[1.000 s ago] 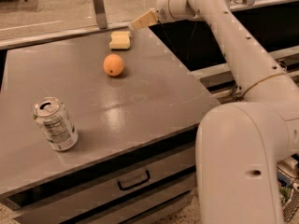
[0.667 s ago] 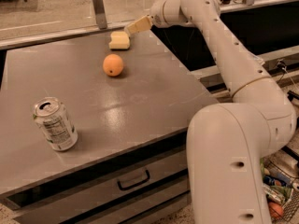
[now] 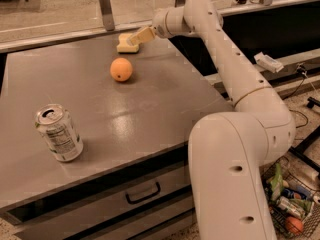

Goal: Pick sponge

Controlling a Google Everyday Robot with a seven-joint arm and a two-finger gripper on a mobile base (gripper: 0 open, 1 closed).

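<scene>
At the tip of the gripper (image 3: 134, 40), not yet touching it, lies the sponge (image 3: 124, 46): 1 small pale yellow block with rounded corners. Whether the gripper is spread or pinching, I cannot tell.

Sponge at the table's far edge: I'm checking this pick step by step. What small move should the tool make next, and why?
Probably ease the tool down a touch further over the sponge, then grip. Its tip is still above the sponge's right end, and the sponge lies flat on the table, not yet lifted. The orange sits apart, nearer the camera, out of the way.
</scene>
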